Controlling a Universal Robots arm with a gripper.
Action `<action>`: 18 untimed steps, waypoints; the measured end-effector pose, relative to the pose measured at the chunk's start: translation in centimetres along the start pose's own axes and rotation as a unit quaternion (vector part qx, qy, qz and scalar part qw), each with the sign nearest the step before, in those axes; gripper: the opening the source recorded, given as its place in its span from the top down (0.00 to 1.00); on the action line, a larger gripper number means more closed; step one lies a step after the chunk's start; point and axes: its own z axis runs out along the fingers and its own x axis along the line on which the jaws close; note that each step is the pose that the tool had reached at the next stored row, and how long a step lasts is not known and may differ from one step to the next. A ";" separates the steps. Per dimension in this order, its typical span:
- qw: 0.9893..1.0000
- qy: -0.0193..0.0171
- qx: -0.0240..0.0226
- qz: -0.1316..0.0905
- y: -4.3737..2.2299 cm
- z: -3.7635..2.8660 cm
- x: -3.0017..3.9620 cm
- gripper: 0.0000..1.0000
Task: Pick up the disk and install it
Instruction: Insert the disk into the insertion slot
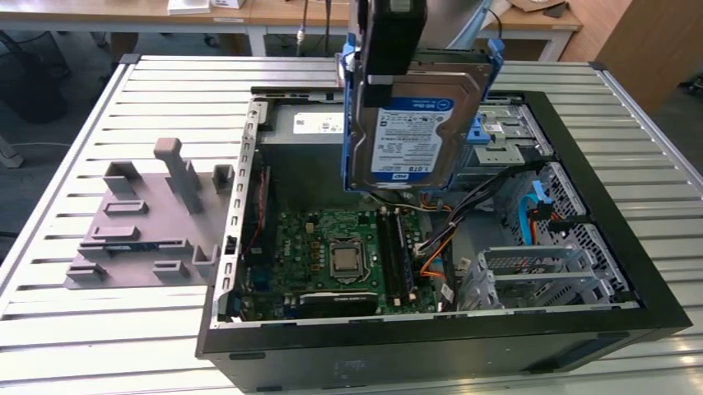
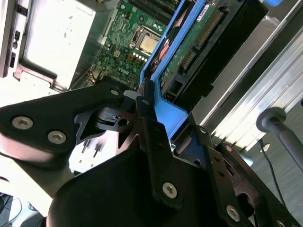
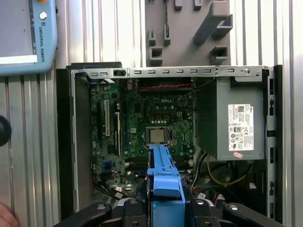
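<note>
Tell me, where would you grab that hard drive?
At its top end, on the blue frame, pinching the two broad faces from above. The disk is flat and slim, and the gripper holds it so, hanging upright over the open case.

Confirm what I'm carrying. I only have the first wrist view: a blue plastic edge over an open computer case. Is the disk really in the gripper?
Observer: Yes. In the exterior view the gripper clamps the top edge of the flat silver hard drive in its blue plastic carrier frame. It hangs upright, with its white label facing that camera.
Operator: Is it touching anything below?
Observer: It doesn't look so. It hangs above the open black computer case, and its lower edge appears clear of the green motherboard.
Operator: What's on its other face?
Observer: The second wrist view shows a green circuit board on that side.
</note>
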 end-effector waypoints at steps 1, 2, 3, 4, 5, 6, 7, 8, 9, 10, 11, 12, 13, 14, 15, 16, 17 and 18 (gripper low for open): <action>1.000 0.000 0.000 0.000 -0.32 0.00 0.01 0.63; 1.000 0.000 0.000 0.000 -0.63 0.01 0.01 0.63; 1.000 0.000 0.000 0.000 -0.93 0.02 0.02 0.63; 1.000 0.000 0.000 0.000 -1.22 0.03 0.04 0.63; 1.000 0.000 0.000 0.000 -1.43 0.03 0.11 0.63; 1.000 0.000 0.000 0.000 -1.55 0.03 0.22 0.63; 1.000 0.000 0.000 0.000 -1.62 0.04 0.40 0.63; 1.000 0.000 0.000 0.000 -1.65 0.05 0.58 0.63; 1.000 0.000 0.000 0.000 -1.67 0.06 0.79 0.63; 1.000 0.000 0.000 0.000 -1.69 0.06 1.02 0.63; 1.000 0.000 0.000 0.001 -1.70 0.07 1.25 0.63; 1.000 0.000 0.000 0.001 -1.71 0.06 1.47 0.63; 1.000 0.000 0.000 0.001 -1.72 0.06 1.70 0.63; 1.000 0.000 0.000 0.002 -1.73 0.07 1.93 0.63; 1.000 0.000 0.000 0.002 -1.75 0.09 2.13 0.63; 1.000 0.000 0.000 0.002 -1.84 0.08 2.21 0.63; 1.000 0.000 0.000 0.003 -1.98 0.09 2.25 0.63; 1.000 0.000 -0.001 0.003 -2.16 0.11 2.29 0.63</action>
